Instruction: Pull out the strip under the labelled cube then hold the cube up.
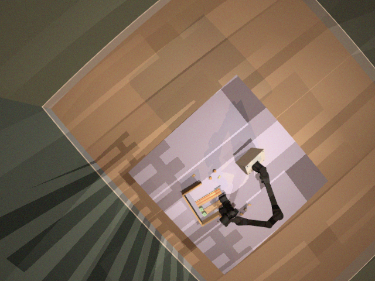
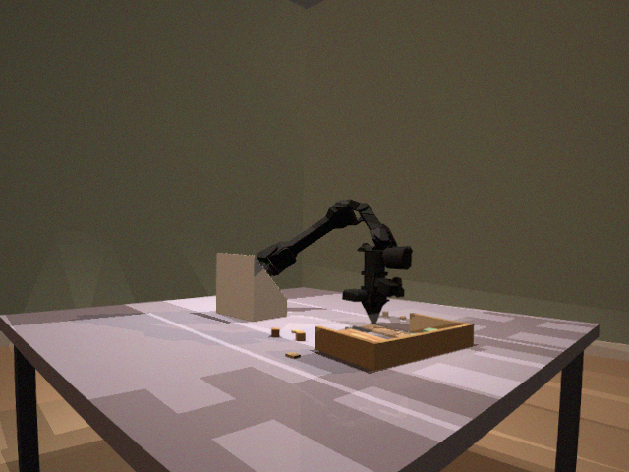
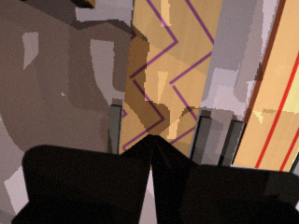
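Observation:
My gripper [image 2: 374, 322] [image 3: 152, 140] is shut and empty, its tips pointing down just above the strip with purple zigzag lines [image 3: 179, 25] [image 1: 211, 208]. The zigzag strip runs away from the fingertips between low grey rails [image 3: 115, 128] [image 3: 201, 140]. A strip with red lines [image 3: 287, 70] [image 1: 208, 197] lies beside it, on the right in the wrist view. Two green cubes [image 1: 201, 208] [image 1: 204, 213] sit close together near the strips' far ends; some green also shows behind the wall in the exterior view. Their labels cannot be read, and they are outside the wrist view.
A wooden wall [image 1: 192, 210] [image 2: 427, 341] surrounds the strips on three sides. Small wooden blocks [image 1: 214, 170] [image 1: 210, 177] [image 2: 274, 331] [image 2: 300, 335] lie outside it, with a few more on the other side, near the arm. The arm's pale wedge-shaped base [image 1: 249, 158] [image 2: 236, 286] stands farther back.

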